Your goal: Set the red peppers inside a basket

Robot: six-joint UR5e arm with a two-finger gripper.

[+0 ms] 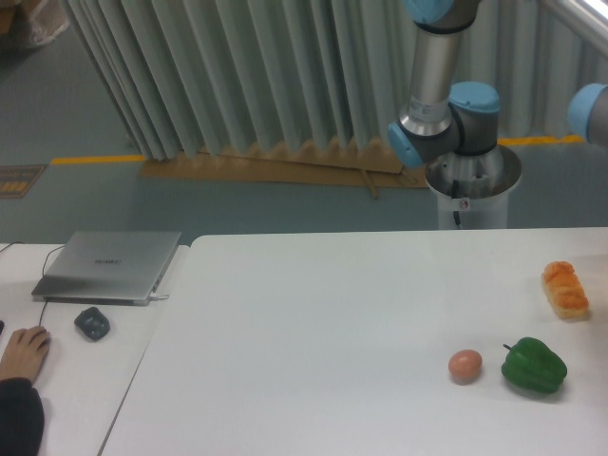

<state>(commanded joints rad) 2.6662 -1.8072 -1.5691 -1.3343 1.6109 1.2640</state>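
Observation:
The red pepper is out of view, and no basket shows in the frame. The gripper is out of view too: only the arm's base (464, 185) and a grey upright link with blue joints (432, 76) show behind the table's far edge, and the arm runs out of the top of the frame. A blue joint (589, 112) shows at the right edge.
On the white table (313, 342) lie a green bell pepper (534, 366), a brown egg (465, 365) to its left, and an orange-yellow bread-like piece (565, 289) farther back right. On the left table are a closed laptop (109, 266), a dark mouse (92, 323) and a person's hand (24, 351).

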